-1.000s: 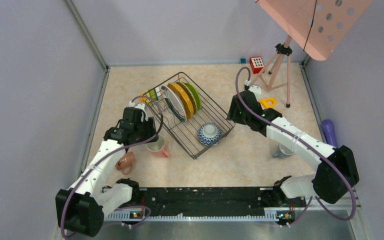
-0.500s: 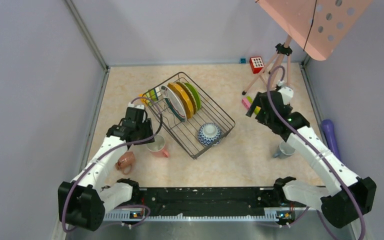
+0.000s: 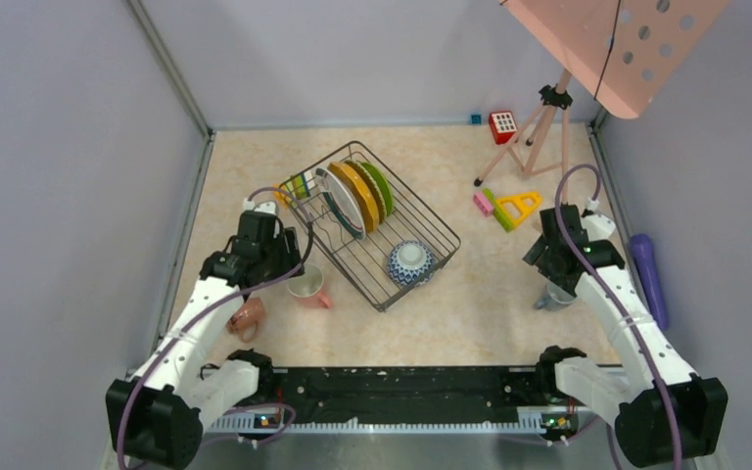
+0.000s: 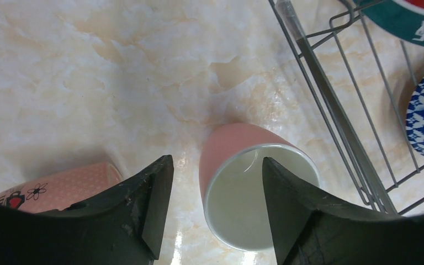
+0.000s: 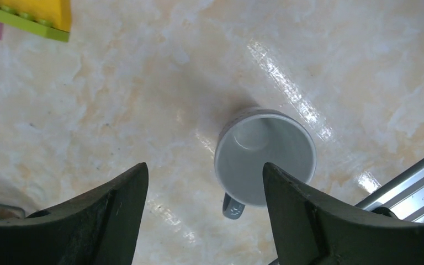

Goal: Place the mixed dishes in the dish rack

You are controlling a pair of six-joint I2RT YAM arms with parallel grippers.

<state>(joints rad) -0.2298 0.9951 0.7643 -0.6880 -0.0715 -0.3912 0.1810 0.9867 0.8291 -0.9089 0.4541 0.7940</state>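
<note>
The dish rack (image 3: 384, 257) stands mid-table and holds the white plate (image 3: 339, 203), yellow-orange plate (image 3: 357, 194), lime green plate (image 3: 381, 186) and blue-white bowl (image 3: 410, 261). An upright pink mug (image 3: 305, 286) stands by the rack's left side, and a dotted pink mug (image 3: 246, 315) lies nearer the wall. My left gripper (image 4: 216, 163) is open over the upright pink mug (image 4: 254, 193), one finger above its mouth, the other outside its wall. My right gripper (image 5: 204, 167) is open above the grey-blue mug (image 5: 265, 157), which stands upright by its right finger.
The rack's wire edge (image 4: 337, 110) runs close to the right of the left gripper. Toy blocks (image 3: 509, 206) lie beyond the grey-blue mug (image 3: 555, 294). A tripod (image 3: 548, 108) with a pink board stands at the back right. A purple object (image 3: 646, 264) lies along the right wall.
My right arm has swung from the rack's right side back towards the right wall and now hangs over the grey-blue mug. My left arm has barely shifted over the pink mug.
</note>
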